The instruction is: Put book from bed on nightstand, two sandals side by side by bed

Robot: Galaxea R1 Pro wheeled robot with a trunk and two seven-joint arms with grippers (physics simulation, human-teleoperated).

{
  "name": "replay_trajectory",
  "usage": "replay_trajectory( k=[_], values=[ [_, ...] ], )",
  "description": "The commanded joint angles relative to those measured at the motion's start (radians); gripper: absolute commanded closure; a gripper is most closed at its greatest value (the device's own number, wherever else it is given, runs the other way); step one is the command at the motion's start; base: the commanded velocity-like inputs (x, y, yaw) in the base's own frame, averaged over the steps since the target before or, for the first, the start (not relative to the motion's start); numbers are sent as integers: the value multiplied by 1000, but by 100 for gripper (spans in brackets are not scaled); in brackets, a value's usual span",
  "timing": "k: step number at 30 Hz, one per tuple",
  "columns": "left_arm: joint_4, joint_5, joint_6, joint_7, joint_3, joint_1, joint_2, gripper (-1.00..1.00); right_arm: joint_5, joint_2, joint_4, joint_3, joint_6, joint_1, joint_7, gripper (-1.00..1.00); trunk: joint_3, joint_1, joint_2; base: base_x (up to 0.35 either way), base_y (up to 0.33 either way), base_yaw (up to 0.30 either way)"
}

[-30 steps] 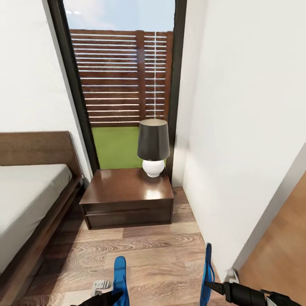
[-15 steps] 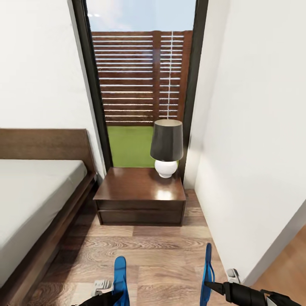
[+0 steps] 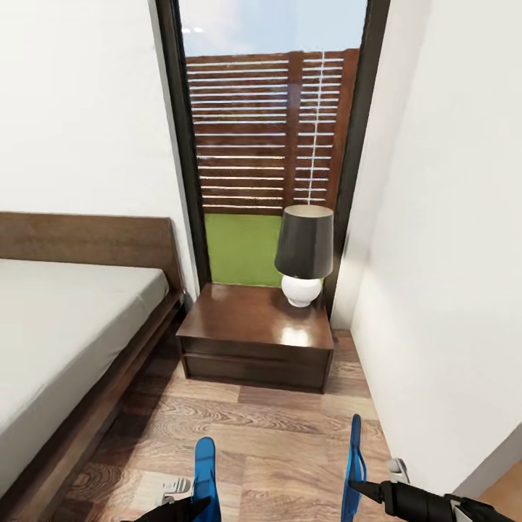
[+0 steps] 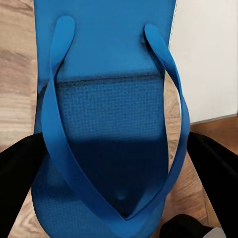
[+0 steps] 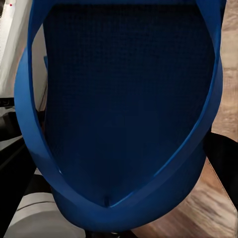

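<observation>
I've swung left toward the grey-mattressed bed, each hand pinching a bright blue flip-flop sandal, ready to set down.

A wood-plank floor is carrying the bed and, just beside its headboard end, a low dark nightstand. A lamp with a dark shade and white base is standing on the nightstand's glossy top. The grey mattress is lying bare.
</observation>
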Motion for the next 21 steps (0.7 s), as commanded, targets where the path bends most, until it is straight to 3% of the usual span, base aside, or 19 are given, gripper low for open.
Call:
replay_trajectory(
  k=[1,21],
  values=[
    [1,4,1,-3,1,-1,0,100,-10,0,0,8,6,0,3,100,-1,0,0,173,-144,213],
    [2,4,1,-3,1,-2,0,100,-10,0,0,8,6,0,3,100,-1,0,0,16,-13,213]
  ],
)
